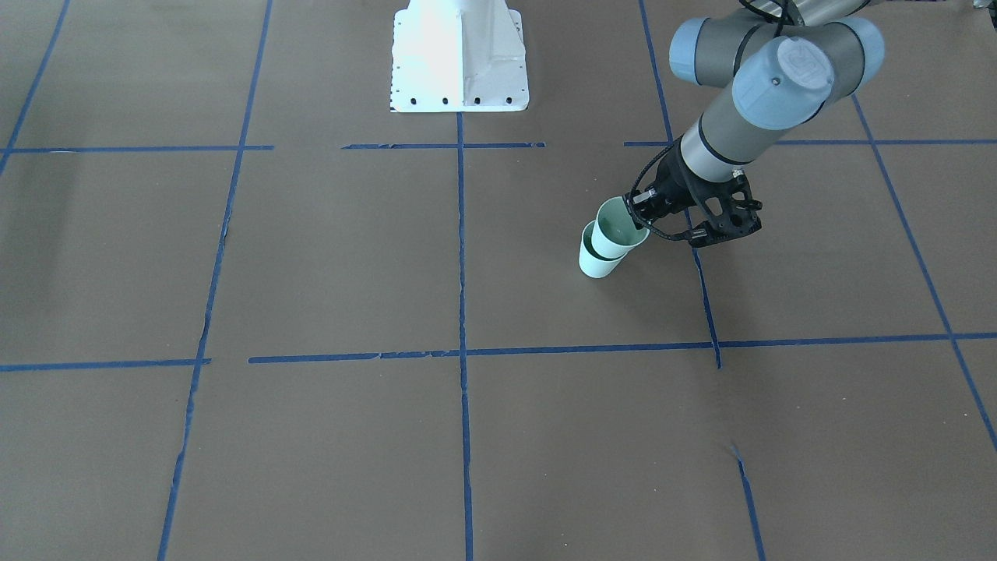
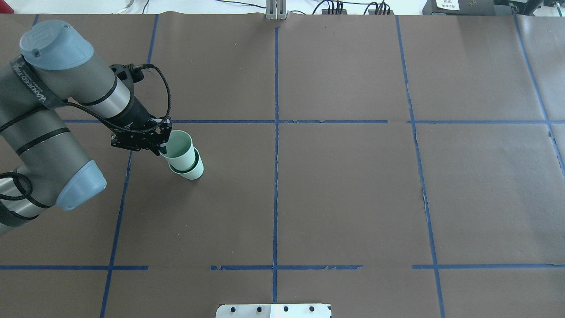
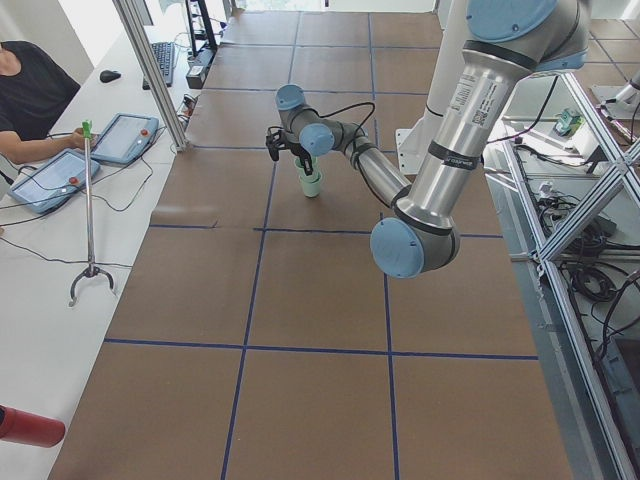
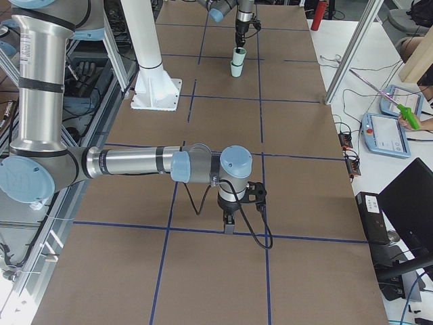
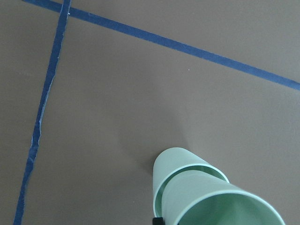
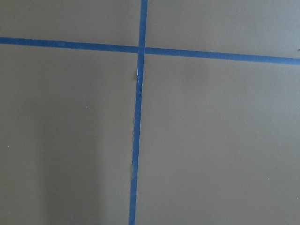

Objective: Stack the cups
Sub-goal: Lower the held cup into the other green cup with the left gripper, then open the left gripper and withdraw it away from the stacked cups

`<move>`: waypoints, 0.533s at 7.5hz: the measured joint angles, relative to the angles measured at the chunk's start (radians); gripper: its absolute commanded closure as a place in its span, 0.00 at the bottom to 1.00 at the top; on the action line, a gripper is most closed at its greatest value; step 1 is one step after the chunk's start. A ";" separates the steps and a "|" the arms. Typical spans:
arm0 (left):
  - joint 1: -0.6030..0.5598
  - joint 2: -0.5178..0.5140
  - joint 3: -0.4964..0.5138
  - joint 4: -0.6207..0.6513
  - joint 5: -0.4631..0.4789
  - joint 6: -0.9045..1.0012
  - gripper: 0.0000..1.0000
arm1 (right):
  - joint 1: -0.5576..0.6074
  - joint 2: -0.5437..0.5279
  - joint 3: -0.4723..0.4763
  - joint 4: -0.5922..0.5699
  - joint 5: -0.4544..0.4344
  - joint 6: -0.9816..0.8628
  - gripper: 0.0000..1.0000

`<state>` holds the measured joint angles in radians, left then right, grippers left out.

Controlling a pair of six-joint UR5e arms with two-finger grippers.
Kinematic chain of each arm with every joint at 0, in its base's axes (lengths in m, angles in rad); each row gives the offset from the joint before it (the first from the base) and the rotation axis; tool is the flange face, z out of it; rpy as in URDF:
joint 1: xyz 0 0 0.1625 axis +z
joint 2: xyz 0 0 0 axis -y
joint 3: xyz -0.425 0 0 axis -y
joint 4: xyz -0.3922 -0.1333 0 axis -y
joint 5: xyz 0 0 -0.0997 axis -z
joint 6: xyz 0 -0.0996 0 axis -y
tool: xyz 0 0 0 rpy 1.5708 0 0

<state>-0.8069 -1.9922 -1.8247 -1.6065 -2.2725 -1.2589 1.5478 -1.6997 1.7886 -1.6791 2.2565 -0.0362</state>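
Two pale mint-green cups stand on the brown table. The upper cup [image 1: 619,227] sits tilted inside the lower cup [image 1: 598,263], which rests on the table. Both also show in the overhead view, upper cup [image 2: 177,145] and lower cup [image 2: 193,170], and in the left wrist view, upper cup [image 5: 220,201] and lower cup [image 5: 176,161]. My left gripper [image 2: 162,145] is shut on the upper cup's rim on the robot's side. My right gripper [image 4: 230,227] points down close over the table, far from the cups, and I cannot tell if it is open or shut.
The white robot base [image 1: 459,54] stands at the table's middle edge. Blue tape lines [image 2: 276,132] grid the brown table. A side desk with tablets [image 3: 125,135] and a grabber tool [image 3: 88,210] lies beyond the far edge, behind a metal post [image 3: 150,70].
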 measured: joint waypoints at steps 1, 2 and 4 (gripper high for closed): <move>0.000 0.000 -0.003 -0.005 0.004 0.001 0.00 | 0.000 0.000 0.000 0.000 0.000 0.000 0.00; -0.001 0.001 -0.010 -0.007 0.007 0.001 0.00 | 0.000 0.000 0.000 0.000 0.000 0.000 0.00; -0.012 0.006 -0.036 -0.006 0.010 0.003 0.00 | 0.000 0.000 0.000 0.000 0.000 -0.001 0.00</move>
<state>-0.8193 -1.9860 -1.8611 -1.6121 -2.2630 -1.2559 1.5478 -1.6996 1.7886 -1.6789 2.2565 -0.0368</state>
